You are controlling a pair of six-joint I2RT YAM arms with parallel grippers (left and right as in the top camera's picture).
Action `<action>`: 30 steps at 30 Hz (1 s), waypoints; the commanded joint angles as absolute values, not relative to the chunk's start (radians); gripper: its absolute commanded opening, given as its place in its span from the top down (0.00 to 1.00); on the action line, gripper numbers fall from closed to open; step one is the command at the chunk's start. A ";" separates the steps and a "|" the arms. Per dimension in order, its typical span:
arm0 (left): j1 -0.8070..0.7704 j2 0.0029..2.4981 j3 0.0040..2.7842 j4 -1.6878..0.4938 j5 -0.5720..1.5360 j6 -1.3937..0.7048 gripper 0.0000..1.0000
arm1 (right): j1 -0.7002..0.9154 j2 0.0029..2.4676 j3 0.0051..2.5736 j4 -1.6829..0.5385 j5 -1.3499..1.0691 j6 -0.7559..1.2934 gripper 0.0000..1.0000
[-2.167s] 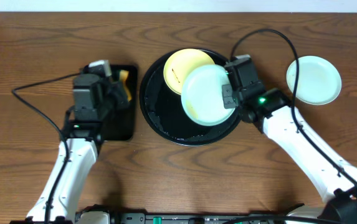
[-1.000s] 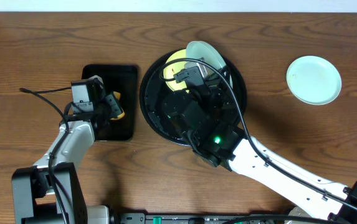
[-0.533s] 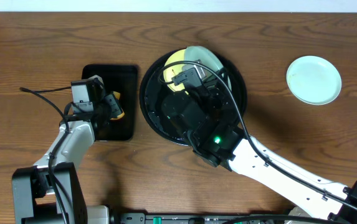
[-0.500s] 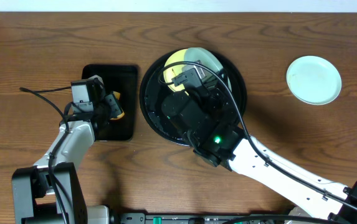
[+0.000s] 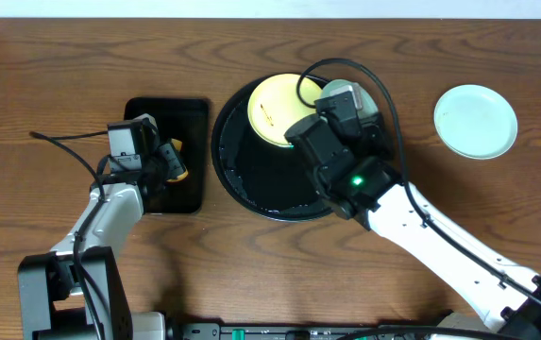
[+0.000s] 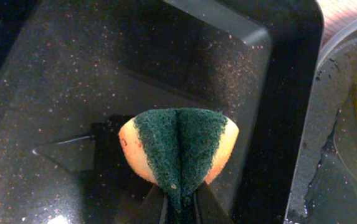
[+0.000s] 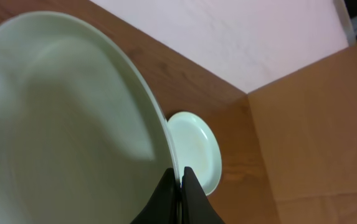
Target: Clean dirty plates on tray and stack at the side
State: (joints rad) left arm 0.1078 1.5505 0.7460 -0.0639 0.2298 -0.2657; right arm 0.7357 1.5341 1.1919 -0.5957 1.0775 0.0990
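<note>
The left tool (image 6: 179,208) is pinching a sponge (image 6: 178,149), its fingers pressing the yellow foam so that the green scrubbing face is folding along the middle. It is hanging over the small tray (image 6: 103,74), a black rectangular one speckled with droplets, which is lying on the counter (image 5: 62,76) just left of the round tray (image 5: 228,170). Whether the sponge is touching the small tray's floor I cannot tell.

The right tool (image 7: 179,193) is pinching the rim of a mint plate (image 7: 60,124), with the fingers pressed together on the thin edge. That plate is standing tilted up on edge, and from overhead it is sitting above the far right part of the round tray, mostly hidden by the arm.

The yellow plate (image 5: 275,109) is lying flat in the far part of the round tray, showing a thin brown mark near its middle. The tray's near floor is glistening wet.

A second mint plate (image 5: 475,121) is lying flat on the bare counter, well to the right of the round tray and apart from it.
</note>
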 commanded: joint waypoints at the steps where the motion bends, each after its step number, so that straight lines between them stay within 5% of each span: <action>1: 0.111 1.548 0.750 -0.062 0.224 -0.256 0.92 | 0.726 1.536 1.157 -0.585 1.089 0.167 0.99; 13: 0.111 1.548 0.750 -0.056 0.224 -0.256 0.92 | 0.794 1.658 1.038 -0.464 1.357 0.183 0.99; 30: 0.111 1.548 0.750 -0.047 0.224 -0.256 0.92 | 0.916 1.732 1.039 -0.377 1.191 0.186 0.99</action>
State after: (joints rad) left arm 0.1078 1.5505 0.7460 -0.0502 0.2302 -0.2649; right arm 0.9112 1.7123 1.0382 -0.3920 1.3125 0.1566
